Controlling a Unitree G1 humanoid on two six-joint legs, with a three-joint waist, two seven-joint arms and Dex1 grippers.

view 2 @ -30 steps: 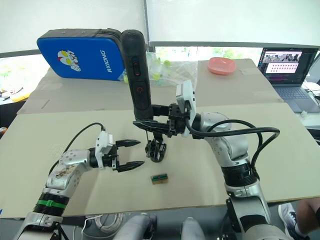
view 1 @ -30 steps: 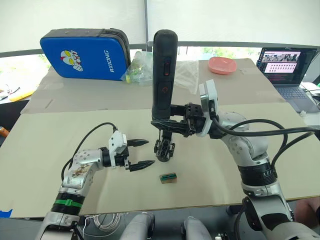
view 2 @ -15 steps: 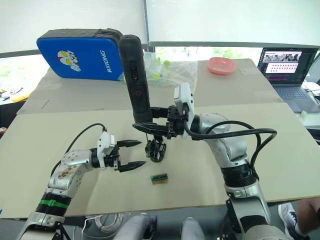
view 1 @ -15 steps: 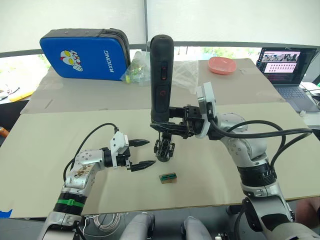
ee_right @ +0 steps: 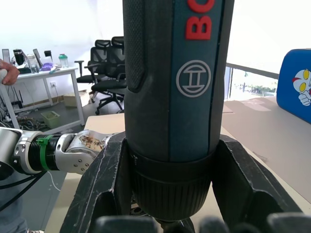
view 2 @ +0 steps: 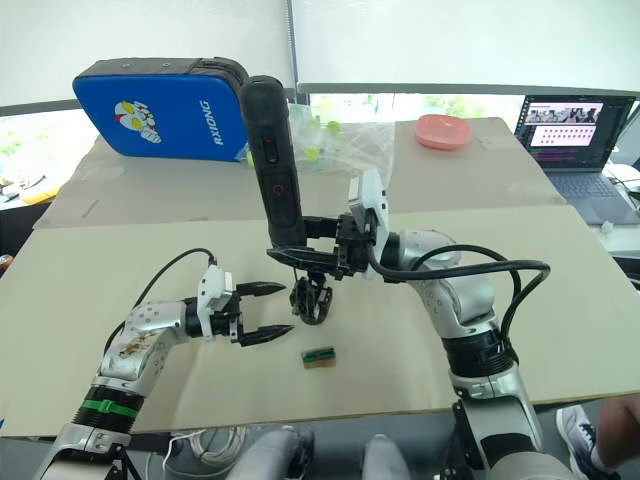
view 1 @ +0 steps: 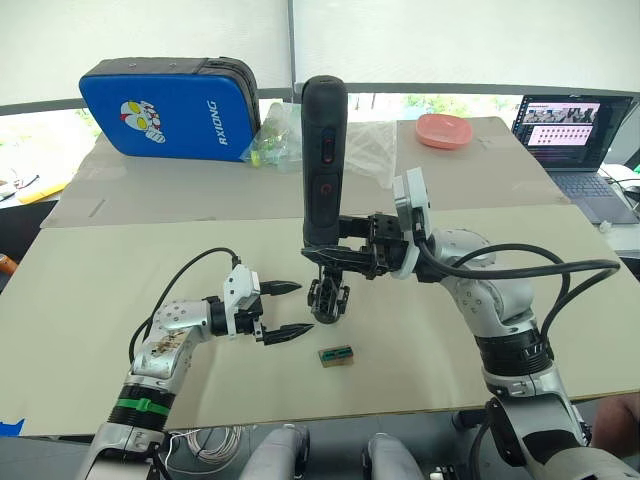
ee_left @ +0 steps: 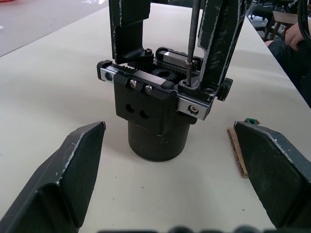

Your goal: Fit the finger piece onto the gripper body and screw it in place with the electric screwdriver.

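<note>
Screwdriving is the step in hand. The right gripper [view 1: 340,248] is clamped on the lower end of the screwdriver [view 1: 323,160], holding it upright with its thin bit coming down onto the body [view 1: 328,298], which stands on the table [view 1: 100,270] near the middle. In the left wrist view the bit [ee_left: 190,41] meets a screw seat on the top plate of the body [ee_left: 155,116], beside an upright black finger [ee_left: 127,26]; the finger piece looks already seated there, though I cannot tell it apart from the body's other finger. The left gripper [view 1: 282,310] hovers just beside the body, jaws apart and holding nothing, its fingertips [ee_left: 73,165] flanking the round base without touching it. A small green-brown block [view 1: 336,355] lies on the table near the body, towards the robot.

Next, I judge, the bit must stay square in the screw head under steady downward pressure while the driver runs; the left gripper could close on the base to stop the body turning.
</note>
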